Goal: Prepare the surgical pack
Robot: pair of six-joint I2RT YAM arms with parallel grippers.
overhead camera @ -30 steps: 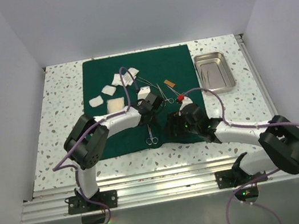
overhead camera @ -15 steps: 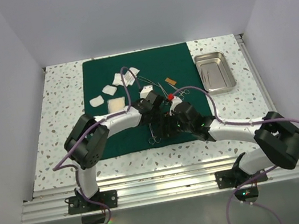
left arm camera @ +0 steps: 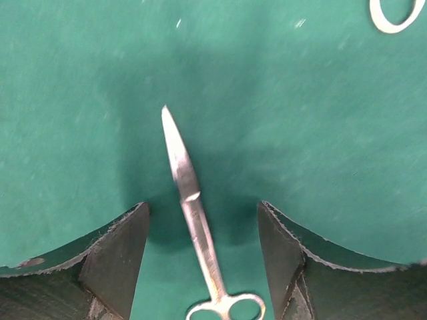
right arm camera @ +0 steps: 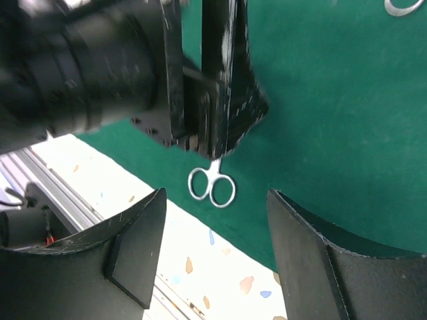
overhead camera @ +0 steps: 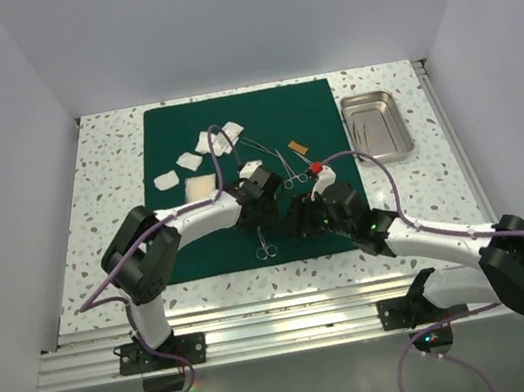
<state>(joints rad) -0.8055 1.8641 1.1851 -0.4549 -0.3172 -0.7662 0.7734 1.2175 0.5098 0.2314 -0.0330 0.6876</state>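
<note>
The dark green drape (overhead camera: 234, 150) is spread flat on the speckled table (overhead camera: 107, 183), and the steel tray (overhead camera: 377, 125) stands on the bare table just beside the drape's right edge; what lies inside the tray cannot be made out. White gauze pads (overhead camera: 192, 156) are scattered over the far left part of the drape, with a beige pad (overhead camera: 201, 184) beside them. Forceps (overhead camera: 287, 166) and a small orange item (overhead camera: 298, 148) lie toward the drape's middle. The scissors (overhead camera: 266, 241) are laid flat near the drape's near edge, their finger loops toward that edge and the closed blades pointing away from it. In the top view the left gripper (overhead camera: 263, 212) is seen directly over the blade end. In the left wrist view its fingers (left arm camera: 113, 260) are spread wide to either side of the scissors (left arm camera: 190, 200) and touch neither side of them — nothing is gripped. The loop of another instrument (left arm camera: 393, 17) shows at the upper right corner of that view. The right gripper (overhead camera: 299, 222) is held just to the right of the scissors, close beside the left one. In the right wrist view its fingers (right arm camera: 133, 247) also stand apart with nothing between them, while the scissors' loops (right arm camera: 211, 187) and the left gripper (right arm camera: 220, 100) are seen beyond.
</note>
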